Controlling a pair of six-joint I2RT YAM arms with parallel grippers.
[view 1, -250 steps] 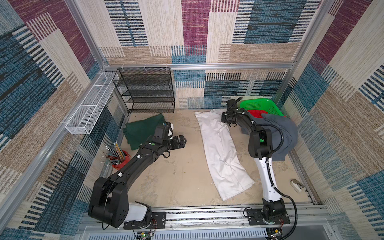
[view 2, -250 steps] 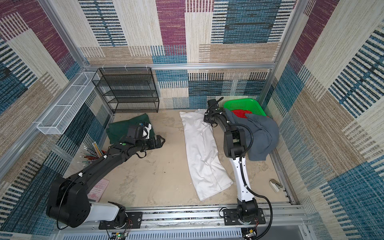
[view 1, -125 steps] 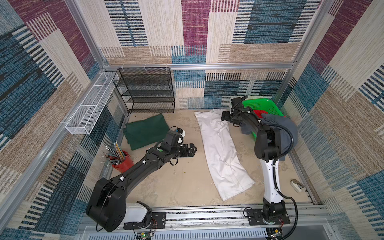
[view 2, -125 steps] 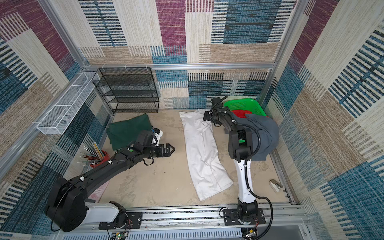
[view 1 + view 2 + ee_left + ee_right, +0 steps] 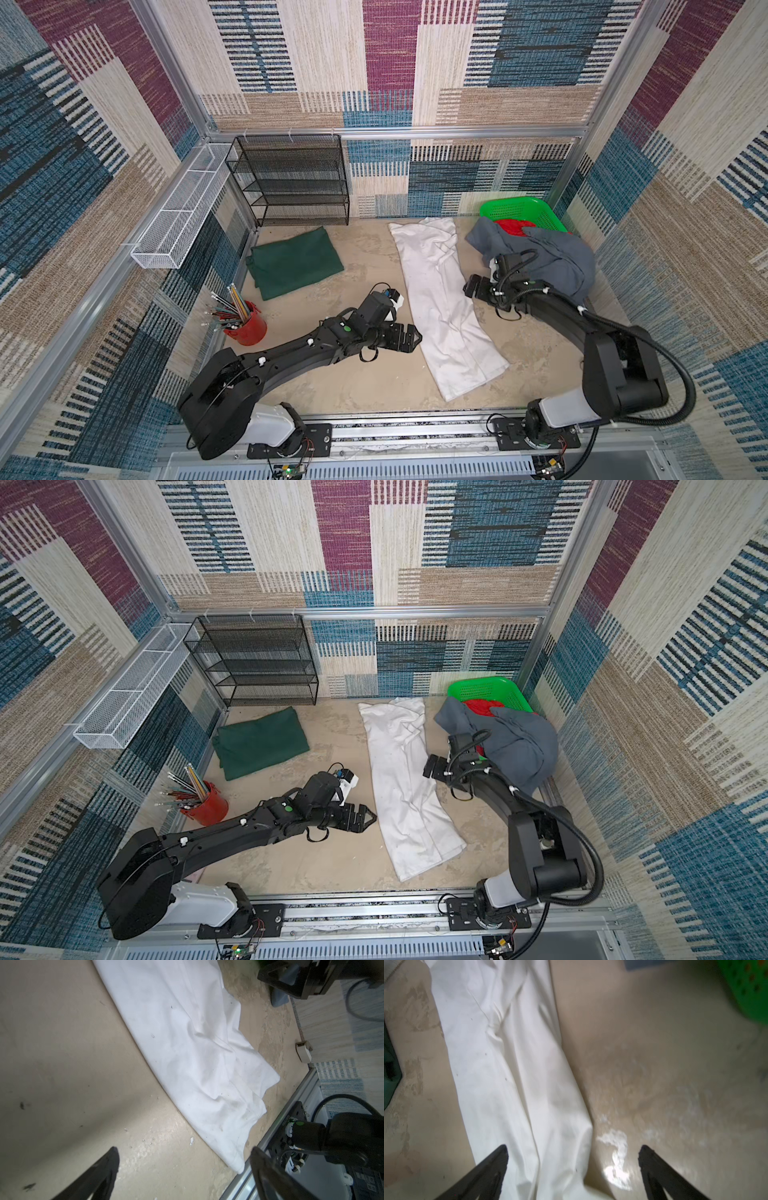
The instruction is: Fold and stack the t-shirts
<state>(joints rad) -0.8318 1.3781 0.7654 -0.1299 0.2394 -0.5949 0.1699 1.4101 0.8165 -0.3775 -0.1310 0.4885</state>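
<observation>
A white t-shirt [image 5: 440, 299] [image 5: 407, 779] lies folded into a long strip down the middle of the table. A dark green t-shirt [image 5: 293, 262] [image 5: 259, 742] lies folded at the back left. A slate grey t-shirt [image 5: 552, 257] [image 5: 515, 737] hangs crumpled over the green basket. My left gripper [image 5: 415, 334] [image 5: 372, 812] [image 5: 184, 1150] is open and empty, just left of the white t-shirt [image 5: 187, 1043] at its near half. My right gripper [image 5: 467, 286] [image 5: 428, 766] [image 5: 574, 1147] is open over the right edge of the white t-shirt [image 5: 508, 1064], near its middle.
A bright green lattice basket [image 5: 519, 208] with something red [image 5: 513, 226] inside stands at the back right. A black mesh shelf [image 5: 291, 183] and a white wire tray [image 5: 183, 216] line the back left. A red cup of pencils [image 5: 247, 326] stands beside my left arm.
My right gripper opened at the white t-shirt's far end and drew back along its right edge. My left gripper swung from the dark green t-shirt over to the white one.
</observation>
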